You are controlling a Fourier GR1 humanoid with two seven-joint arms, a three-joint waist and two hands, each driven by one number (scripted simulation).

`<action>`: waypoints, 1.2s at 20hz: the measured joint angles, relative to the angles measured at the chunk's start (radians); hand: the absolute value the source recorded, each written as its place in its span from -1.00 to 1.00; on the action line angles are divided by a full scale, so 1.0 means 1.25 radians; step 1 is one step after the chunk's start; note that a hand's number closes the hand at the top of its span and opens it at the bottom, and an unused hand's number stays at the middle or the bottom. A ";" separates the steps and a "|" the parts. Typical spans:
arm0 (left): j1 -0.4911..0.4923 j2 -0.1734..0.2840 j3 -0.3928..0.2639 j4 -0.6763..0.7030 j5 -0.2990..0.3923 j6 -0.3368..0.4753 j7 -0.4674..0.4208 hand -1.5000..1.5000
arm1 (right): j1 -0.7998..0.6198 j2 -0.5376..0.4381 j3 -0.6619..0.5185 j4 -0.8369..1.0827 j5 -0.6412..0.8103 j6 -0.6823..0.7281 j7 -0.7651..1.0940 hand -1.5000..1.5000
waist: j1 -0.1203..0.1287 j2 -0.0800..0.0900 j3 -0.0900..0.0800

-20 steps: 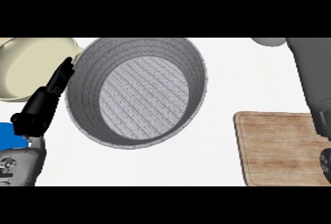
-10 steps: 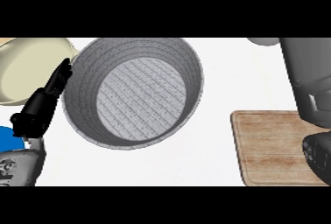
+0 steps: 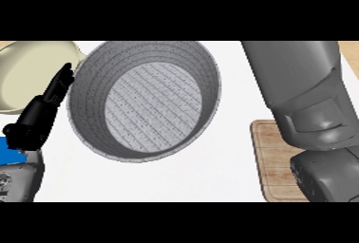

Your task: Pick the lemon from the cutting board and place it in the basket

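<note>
The grey woven basket [image 3: 144, 102] stands left of centre on the white counter, and nothing shows inside it. A strip of the wooden cutting board [image 3: 270, 159] appears at the right; my right forearm [image 3: 305, 90] covers most of it. No lemon shows anywhere, so it may be hidden behind that arm. At the forearm's lower end sits another grey part of my right arm [image 3: 324, 176], over the board; my right hand is out of view. My left hand [image 3: 38, 118] rests open at the left edge with straight fingers pointing up, just beside the basket's rim.
A cream bowl [image 3: 28, 71] sits at the back left, behind my left hand. A blue object [image 3: 8, 151] and a grey part of my left arm [image 3: 17, 182] show at the lower left corner. White counter [image 3: 231, 156] lies between basket and board.
My right forearm has swung left and further into view, now covering most of the cutting board. The basket and my left hand have kept their places.
</note>
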 measured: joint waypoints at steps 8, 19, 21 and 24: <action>0.006 -0.012 -0.011 -0.023 -0.013 0.003 0.015 0.00 | -0.035 0.045 0.051 0.041 0.010 0.038 0.095 1.00 | 0.003 0.001 0.000; 0.002 -0.007 0.006 -0.009 -0.003 -0.014 0.005 0.00 | -0.006 0.022 0.225 0.049 0.160 0.056 0.055 -1.00 | 0.003 0.003 0.000; 0.007 -0.011 0.001 -0.025 -0.004 -0.015 0.016 0.00 | 0.001 0.015 0.232 0.058 0.164 0.074 0.035 -1.00 | 0.004 0.003 0.000; 0.009 -0.013 0.004 -0.023 -0.009 -0.012 0.010 0.00 | 0.004 0.028 0.224 0.064 0.152 0.096 0.033 -1.00 | 0.003 0.003 0.000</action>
